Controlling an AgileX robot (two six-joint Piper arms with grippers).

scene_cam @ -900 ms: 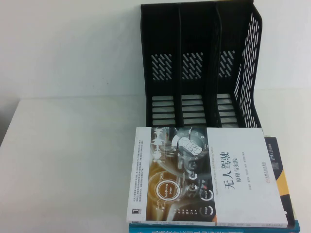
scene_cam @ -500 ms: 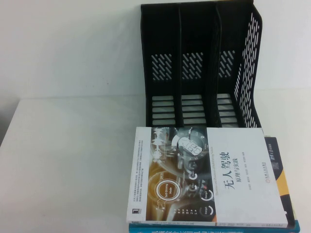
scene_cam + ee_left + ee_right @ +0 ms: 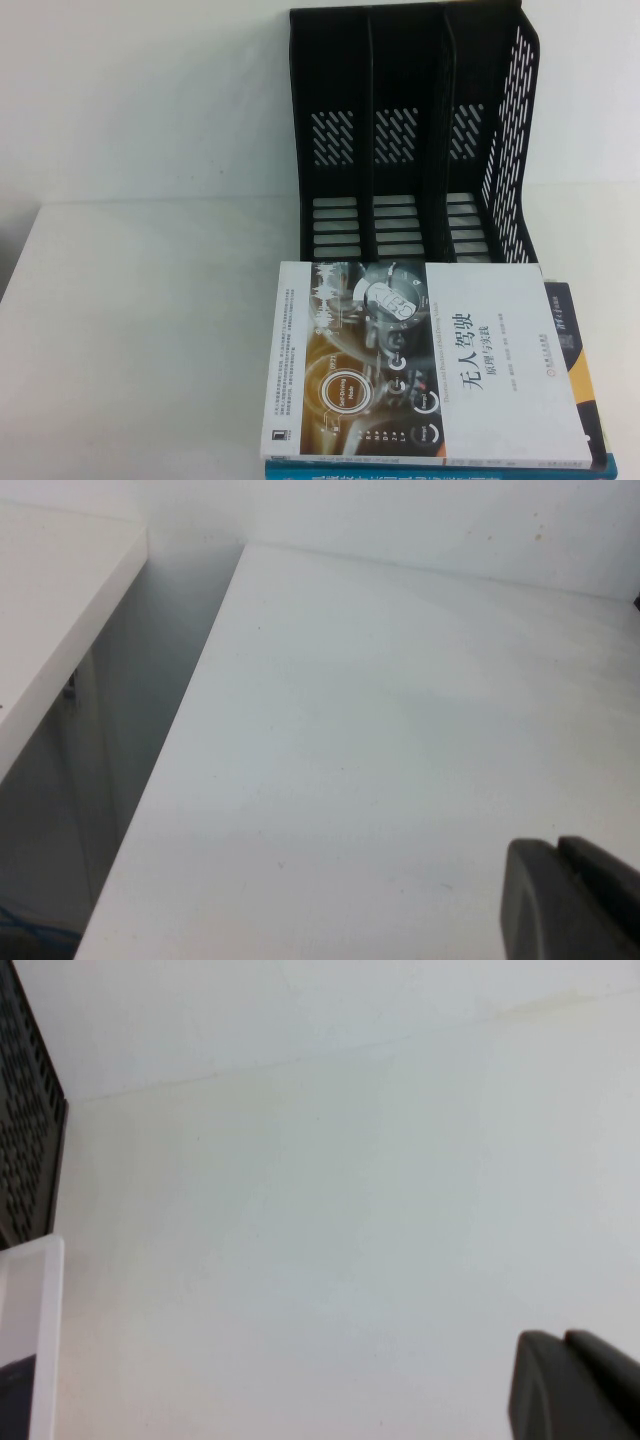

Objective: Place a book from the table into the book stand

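Books lie in a pile at the near right of the table [image 3: 150,330]. On top is the book [image 3: 430,360] with the white cover, black Chinese words and a dark car picture with glowing dials on its left half. It lies flat. Under it a dark navy book [image 3: 575,340] sticks out to the right, and its teal spine [image 3: 440,470] peeks out at the near side.

Just behind the pile stands the book stand [image 3: 415,130], black, with three upright slots and walls full of little holes. It sits at the far side of the table, and nothing is in the slots.

No arms show from above. The left gripper [image 3: 572,900] shows only in its own wrist view, as a dark tip over bare white table, and its jaws are closed. The right gripper [image 3: 575,1385] shows the same way in its wrist view, over white table, with the stand's wall and a white book corner at the edge. Its jaws are closed too.
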